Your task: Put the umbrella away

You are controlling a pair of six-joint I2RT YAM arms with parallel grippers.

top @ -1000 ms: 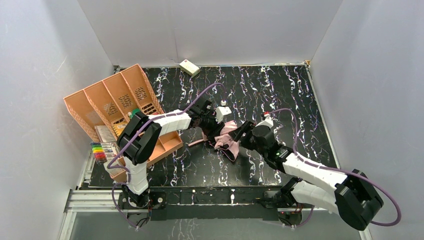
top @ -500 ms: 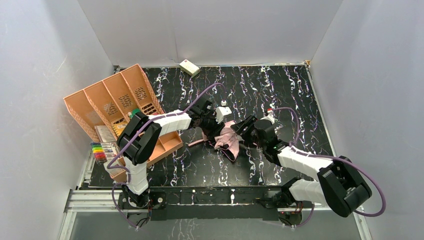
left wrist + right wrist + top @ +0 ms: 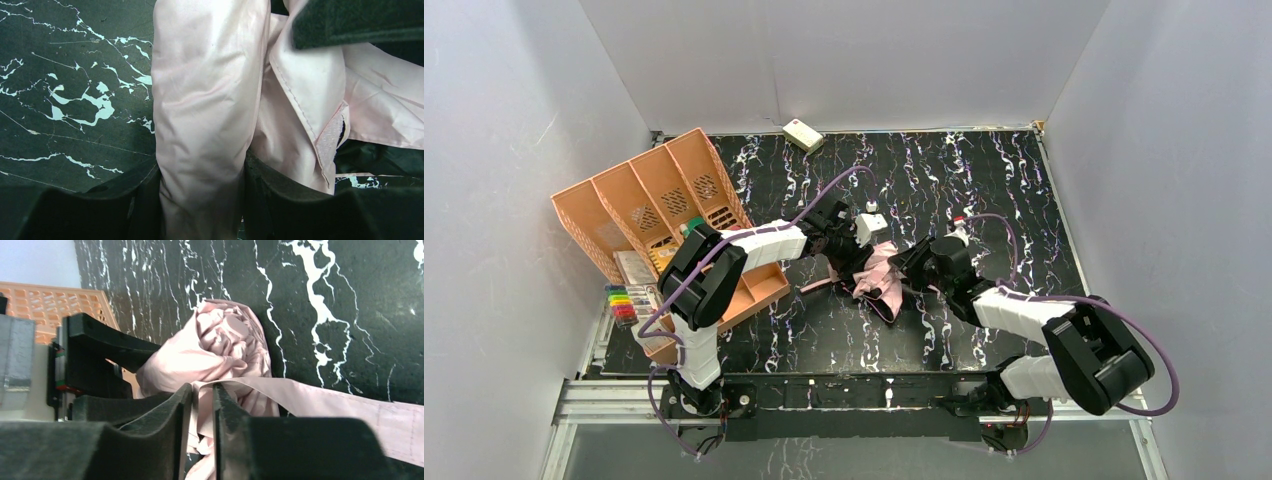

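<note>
My left gripper [image 3: 202,195] is clamped around a rolled bundle of the umbrella's shiny pink fabric, with one black finger pressed against each side. The umbrella [image 3: 879,272] lies crumpled and partly folded near the middle of the black, white-veined table [image 3: 1004,180], with some black fabric showing at its near side. In my left wrist view its pink strap [image 3: 327,142], which has a fuzzy fastening patch, lies just right of the bundle. My right gripper [image 3: 202,395] meets the umbrella from the right, fingers drawn nearly together and pinching a thin fold of pink fabric. An orange slotted organizer [image 3: 649,195] stands by the table's left edge. A small cream box [image 3: 803,134] sits at the far edge.
</note>
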